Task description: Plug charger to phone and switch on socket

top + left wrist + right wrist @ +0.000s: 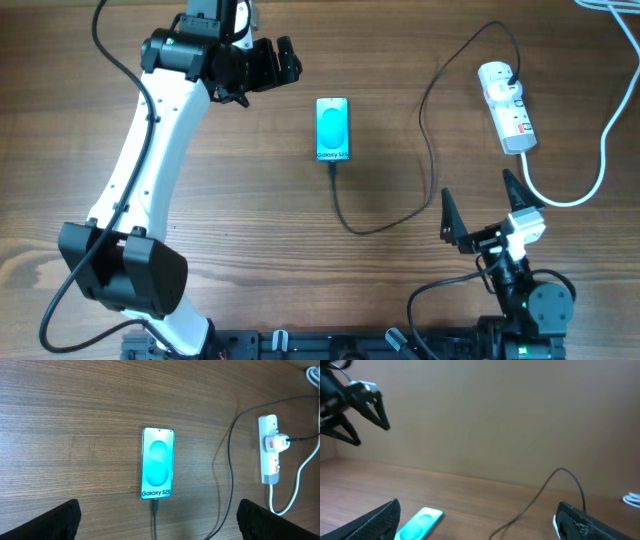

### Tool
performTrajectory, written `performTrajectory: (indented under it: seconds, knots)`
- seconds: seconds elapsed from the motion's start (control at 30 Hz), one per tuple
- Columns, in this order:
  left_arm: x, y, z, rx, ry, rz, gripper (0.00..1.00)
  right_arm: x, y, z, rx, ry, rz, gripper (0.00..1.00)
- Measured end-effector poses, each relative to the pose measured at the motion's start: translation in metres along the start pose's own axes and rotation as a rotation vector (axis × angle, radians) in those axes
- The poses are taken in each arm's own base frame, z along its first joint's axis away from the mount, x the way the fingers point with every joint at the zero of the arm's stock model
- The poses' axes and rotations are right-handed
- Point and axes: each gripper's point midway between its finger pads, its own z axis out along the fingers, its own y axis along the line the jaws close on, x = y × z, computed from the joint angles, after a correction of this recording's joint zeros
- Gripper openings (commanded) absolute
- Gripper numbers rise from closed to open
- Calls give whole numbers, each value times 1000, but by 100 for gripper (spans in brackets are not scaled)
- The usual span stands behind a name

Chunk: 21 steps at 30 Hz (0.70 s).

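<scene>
The phone (333, 128) lies flat mid-table with its cyan screen lit; it also shows in the left wrist view (157, 462) and the right wrist view (420, 523). The charger cable (432, 150) runs from the phone's near edge, where its tip (155, 506) sits in the port, round to a plug on the white socket strip (506, 120), seen also in the left wrist view (269, 449). My left gripper (275, 62) is open and empty, up left of the phone. My right gripper (482, 211) is open and empty, near the front right.
The socket's thick white cord (600, 150) loops along the right edge of the table. The left arm's white link (140, 170) crosses the left side. Bare wood lies between the phone and the socket.
</scene>
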Motion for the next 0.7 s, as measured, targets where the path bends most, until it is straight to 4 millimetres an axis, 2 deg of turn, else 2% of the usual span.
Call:
performTrajectory:
  seconds: [0.17,0.33,0.7]
  knots:
    - [0,0,0,0,0,0,100,8,-9,0,50,27,8,100]
    - [0,0,0,1,0,0,100,44,-14,-4,87,171,47,100]
    - [0,0,0,0,0,0,100,48,-32,-7,193,187,36,100]
